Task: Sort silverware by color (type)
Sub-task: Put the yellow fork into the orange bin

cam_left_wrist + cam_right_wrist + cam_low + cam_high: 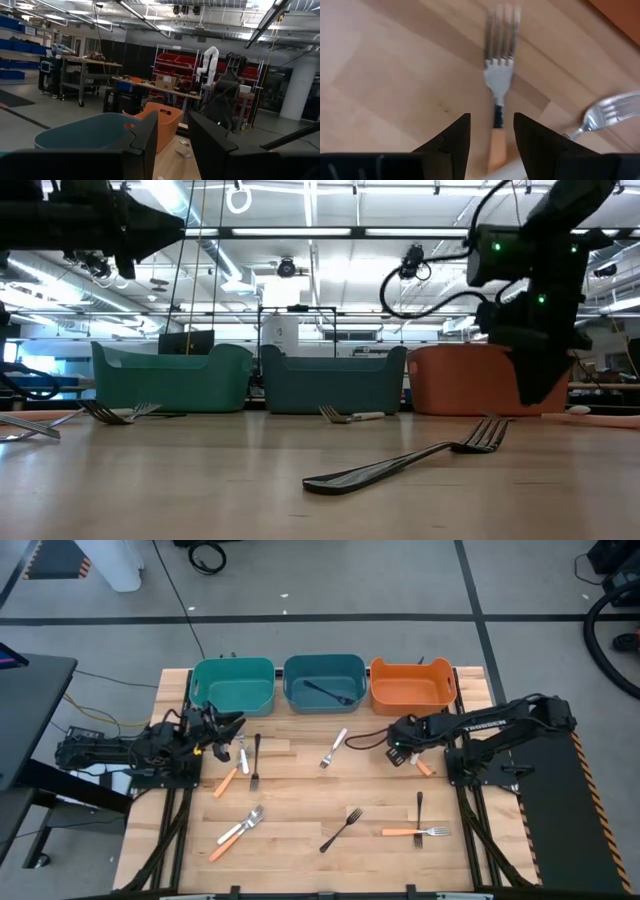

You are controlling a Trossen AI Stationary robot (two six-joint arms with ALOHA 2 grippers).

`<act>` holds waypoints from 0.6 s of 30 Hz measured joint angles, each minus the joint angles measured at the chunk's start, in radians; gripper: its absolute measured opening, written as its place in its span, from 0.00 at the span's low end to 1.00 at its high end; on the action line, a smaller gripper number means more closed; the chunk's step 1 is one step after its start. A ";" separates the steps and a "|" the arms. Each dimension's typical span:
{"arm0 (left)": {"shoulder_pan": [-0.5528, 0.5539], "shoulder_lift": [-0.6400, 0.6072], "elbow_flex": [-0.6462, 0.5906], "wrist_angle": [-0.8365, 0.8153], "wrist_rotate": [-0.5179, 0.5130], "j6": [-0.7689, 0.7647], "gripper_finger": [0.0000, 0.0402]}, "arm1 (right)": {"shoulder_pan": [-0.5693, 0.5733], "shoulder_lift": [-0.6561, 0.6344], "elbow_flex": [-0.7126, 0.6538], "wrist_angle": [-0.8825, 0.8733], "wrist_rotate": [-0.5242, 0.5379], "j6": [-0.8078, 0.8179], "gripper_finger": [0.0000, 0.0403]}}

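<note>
Near the tabletop's right edge, just in front of the orange bin (412,685), the right gripper (491,131) hangs partly open, fingers astride an orange-handled fork (499,85) lying flat on the wood. To grip well, it should drop straight, centred on the handle, and avoid the silver fork (607,114) beside it. By the left edge the left gripper (222,730) waits, empty and partly open.

Wooden table (300,795), scattered silverware (342,828), bins (323,682)

Evenly and brightly lit from above on the pale wooden slatted surface (300,810), with only short, soft shadows beside the cutlery. Backlit at table height by long ceiling strip lights (330,230) flaring white, leaving the arms as dark silhouettes. Soft blur on the near black fork (400,460) lying across the foreground. Motion-smeared tines on the orange-handled silver-headed fork (499,75) in the right wrist view. Dimmer, greyer room in the left wrist view.
</note>
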 joint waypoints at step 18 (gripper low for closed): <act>0.000 0.000 0.000 0.024 -0.001 0.069 0.29 | -0.028 0.061 -0.093 0.123 0.010 -0.029 0.36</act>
